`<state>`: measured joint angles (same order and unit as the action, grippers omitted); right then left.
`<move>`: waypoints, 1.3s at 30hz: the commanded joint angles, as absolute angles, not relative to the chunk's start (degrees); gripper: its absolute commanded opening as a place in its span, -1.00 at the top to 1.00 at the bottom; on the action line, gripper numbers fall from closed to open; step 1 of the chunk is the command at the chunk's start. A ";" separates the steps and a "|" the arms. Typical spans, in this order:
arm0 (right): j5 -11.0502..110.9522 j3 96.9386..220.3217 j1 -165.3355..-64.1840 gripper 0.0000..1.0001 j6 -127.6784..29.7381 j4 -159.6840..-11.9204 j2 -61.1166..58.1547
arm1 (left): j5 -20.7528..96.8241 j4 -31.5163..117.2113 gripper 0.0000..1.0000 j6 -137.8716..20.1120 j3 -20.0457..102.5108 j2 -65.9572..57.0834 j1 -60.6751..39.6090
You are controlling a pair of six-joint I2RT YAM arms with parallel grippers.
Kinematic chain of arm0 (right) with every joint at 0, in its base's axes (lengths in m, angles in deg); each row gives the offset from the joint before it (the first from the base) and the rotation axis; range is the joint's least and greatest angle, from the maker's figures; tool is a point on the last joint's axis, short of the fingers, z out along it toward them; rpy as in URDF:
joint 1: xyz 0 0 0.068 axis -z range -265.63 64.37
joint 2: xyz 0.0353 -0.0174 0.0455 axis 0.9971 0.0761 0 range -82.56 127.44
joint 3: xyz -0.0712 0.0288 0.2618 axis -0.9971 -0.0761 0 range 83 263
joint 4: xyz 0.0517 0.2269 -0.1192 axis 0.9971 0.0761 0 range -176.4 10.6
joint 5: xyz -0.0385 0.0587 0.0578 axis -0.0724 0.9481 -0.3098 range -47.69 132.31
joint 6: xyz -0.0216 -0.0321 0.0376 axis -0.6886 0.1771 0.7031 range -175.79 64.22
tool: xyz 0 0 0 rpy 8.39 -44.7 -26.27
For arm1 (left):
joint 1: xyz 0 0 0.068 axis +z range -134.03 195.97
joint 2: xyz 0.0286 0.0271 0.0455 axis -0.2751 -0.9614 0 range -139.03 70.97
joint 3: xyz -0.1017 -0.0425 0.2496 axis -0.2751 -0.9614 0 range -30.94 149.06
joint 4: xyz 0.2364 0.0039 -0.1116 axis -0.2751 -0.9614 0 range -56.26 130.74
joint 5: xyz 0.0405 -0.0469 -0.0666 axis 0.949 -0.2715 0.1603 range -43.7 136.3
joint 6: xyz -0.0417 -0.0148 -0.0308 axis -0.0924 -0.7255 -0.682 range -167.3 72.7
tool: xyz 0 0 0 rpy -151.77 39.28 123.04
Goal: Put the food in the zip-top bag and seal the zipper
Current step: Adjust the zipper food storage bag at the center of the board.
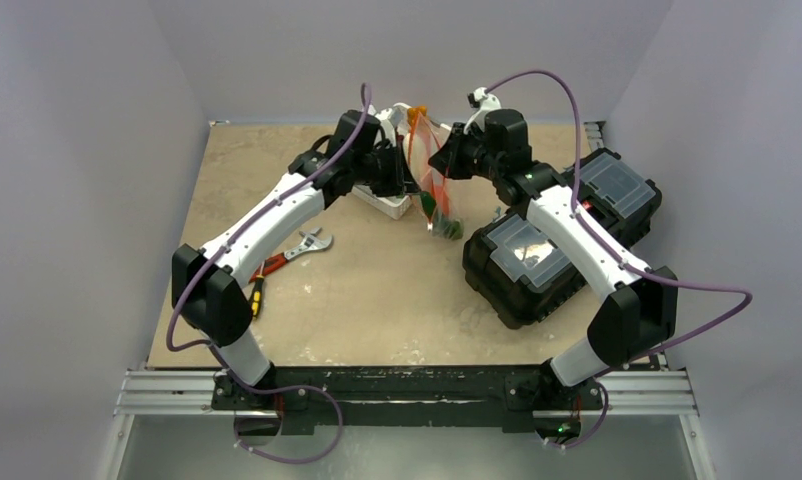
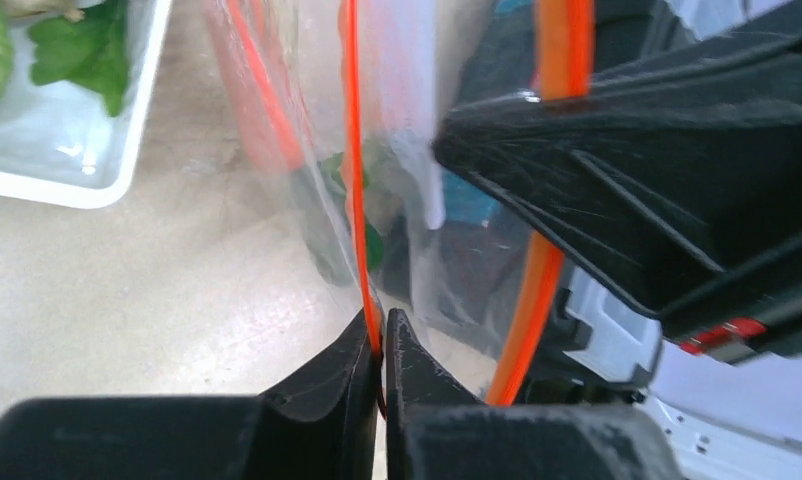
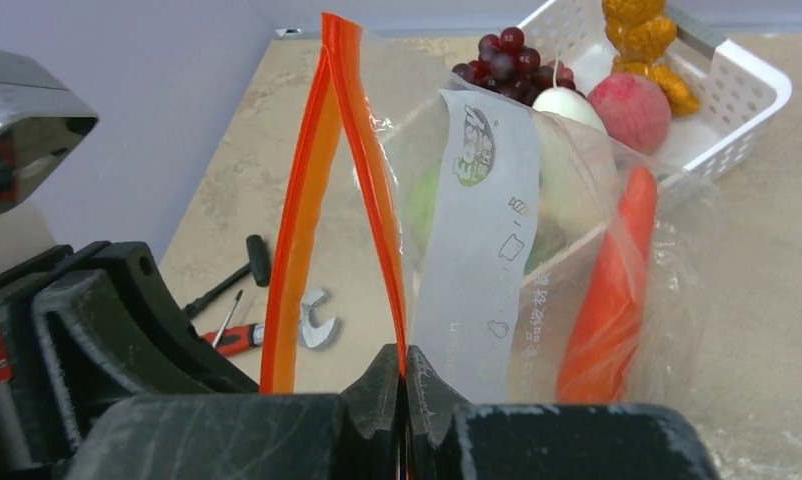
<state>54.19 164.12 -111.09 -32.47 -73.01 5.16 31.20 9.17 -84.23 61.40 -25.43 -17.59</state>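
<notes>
With my left claw (image 2: 382,335) and right claw (image 3: 404,365) each clamped on the thin red-orange zipper strip (image 3: 362,150), the clear crinkly plastic bag (image 3: 482,250) hanging between them beside the white slotted basket (image 3: 747,110), I'd keep that strip taut and untwisted while pressing it closed.

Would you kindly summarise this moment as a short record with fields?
Left gripper: shut on zipper strip
Right gripper: shut on zipper strip
Zip-top bag: held up between both grippers, mouth unsealed
Basket: grapes and peach inside
Wrench: lying left of bag
</notes>
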 commanded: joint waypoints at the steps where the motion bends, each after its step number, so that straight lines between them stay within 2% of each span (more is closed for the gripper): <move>1: 52.26 167.66 -110.32 1.00 -24.05 -69.91 5.19 | 18.59 14.03 0.98 -89.71 66.15 -23.67 -17.61; 6: 53.63 171.08 -109.03 1.00 -20.41 -62.56 8.15 | 7.40 21.76 1.00 -102.66 67.16 -25.47 -17.12; 13: 53.88 172.46 -104.66 1.00 -19.80 -64.90 12.61 | 12.71 17.84 1.00 -99.06 65.51 -29.64 -12.88; 17: 52.59 179.36 -103.78 1.00 -27.63 -59.77 16.41 | 10.61 10.66 1.00 -95.37 68.97 -33.75 -10.63; 22: 54.76 167.67 -104.33 1.00 -27.22 -71.25 7.72 | 10.70 17.87 1.00 -95.11 62.04 -28.32 -11.80; 26: 53.56 165.66 -105.89 1.00 -28.14 -71.50 5.58 | 8.45 17.27 0.92 -94.94 61.87 -27.78 -11.88; 30: 52.40 161.65 -107.11 1.00 -26.97 -76.24 2.32 | 8.31 17.38 0.72 -93.56 61.36 -26.78 -12.03; 34: 51.42 156.53 -107.65 1.00 -22.77 -82.83 -0.81 | 10.91 14.10 0.26 -90.32 62.34 -26.49 -12.07; 39: 45.73 155.90 -107.54 1.00 -20.91 -82.11 0.06 | 17.81 11.46 -0.11 -85.12 61.82 -23.49 -11.84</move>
